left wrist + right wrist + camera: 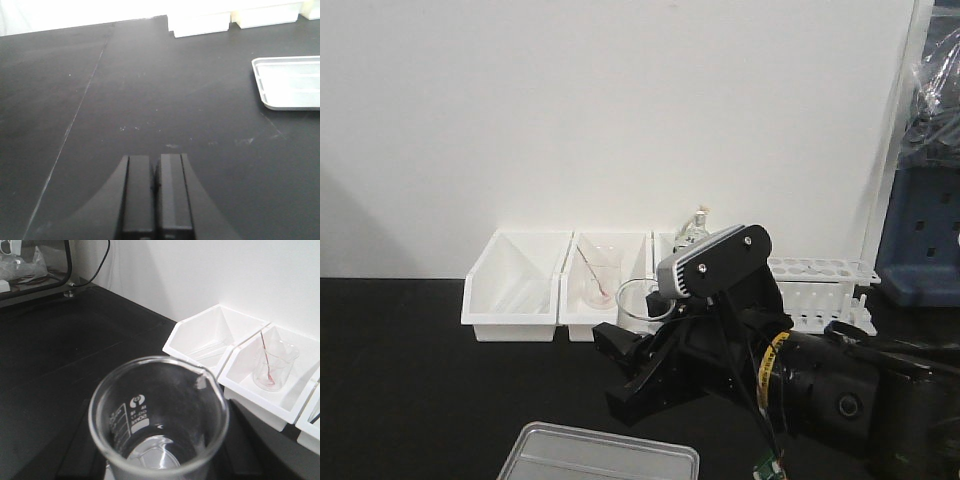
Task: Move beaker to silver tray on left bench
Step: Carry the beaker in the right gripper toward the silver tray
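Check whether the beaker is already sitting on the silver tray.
No, the beaker is up at the right gripper in front of the white bins, well apart from the silver tray at the near edge.

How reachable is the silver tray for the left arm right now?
Probably reachable, yes: in the left wrist view only bare bench lies between the shut left gripper and the silver tray, with nothing blocking.

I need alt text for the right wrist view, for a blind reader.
A clear glass beaker fills the foreground above a black bench. Behind it stand white bins; one holds a second beaker with a pinkish rod.
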Available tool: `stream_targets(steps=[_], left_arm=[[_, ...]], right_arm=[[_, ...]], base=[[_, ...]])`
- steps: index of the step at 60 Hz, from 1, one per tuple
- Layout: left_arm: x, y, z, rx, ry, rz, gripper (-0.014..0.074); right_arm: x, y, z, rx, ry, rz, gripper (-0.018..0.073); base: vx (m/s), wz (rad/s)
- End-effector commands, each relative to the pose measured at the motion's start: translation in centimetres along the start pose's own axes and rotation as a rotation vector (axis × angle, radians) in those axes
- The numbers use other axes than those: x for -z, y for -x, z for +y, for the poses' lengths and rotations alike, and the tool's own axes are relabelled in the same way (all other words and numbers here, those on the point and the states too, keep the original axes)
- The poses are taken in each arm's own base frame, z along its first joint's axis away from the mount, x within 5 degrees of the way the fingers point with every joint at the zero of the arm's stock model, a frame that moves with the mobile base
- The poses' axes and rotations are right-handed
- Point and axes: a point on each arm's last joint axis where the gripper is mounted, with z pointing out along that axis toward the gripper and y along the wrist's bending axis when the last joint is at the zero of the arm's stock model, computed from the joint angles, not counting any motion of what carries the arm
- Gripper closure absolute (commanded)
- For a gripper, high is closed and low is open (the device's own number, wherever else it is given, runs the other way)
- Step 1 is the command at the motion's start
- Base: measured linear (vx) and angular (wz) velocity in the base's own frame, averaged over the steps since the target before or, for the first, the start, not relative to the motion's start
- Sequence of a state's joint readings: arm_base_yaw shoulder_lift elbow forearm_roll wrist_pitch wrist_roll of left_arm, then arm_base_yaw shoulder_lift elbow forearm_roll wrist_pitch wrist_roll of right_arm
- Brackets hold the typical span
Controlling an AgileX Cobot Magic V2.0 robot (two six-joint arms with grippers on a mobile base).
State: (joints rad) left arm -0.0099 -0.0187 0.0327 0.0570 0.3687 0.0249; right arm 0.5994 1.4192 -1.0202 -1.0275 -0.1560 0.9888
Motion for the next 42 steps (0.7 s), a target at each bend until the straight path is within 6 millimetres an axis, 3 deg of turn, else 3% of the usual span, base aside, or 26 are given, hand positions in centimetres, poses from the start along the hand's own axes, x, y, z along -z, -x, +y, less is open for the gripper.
stream_targets(steps=[1, 42], left_arm=[[-0.16, 0.13, -0.07, 0.003, -0.005, -0.068, 0.0595], [-0.16, 0.13, -0.07, 0.003, -0.005, -0.068, 0.0595]], right_arm=[[1.21, 2.55, 0.37, 0.001, 0.031, -0.100, 0.0571], [1.22, 2.58, 0.41, 0.001, 0.036, -0.104, 0.0570]], base=[[0.07, 0.01], [0.01, 0.00]])
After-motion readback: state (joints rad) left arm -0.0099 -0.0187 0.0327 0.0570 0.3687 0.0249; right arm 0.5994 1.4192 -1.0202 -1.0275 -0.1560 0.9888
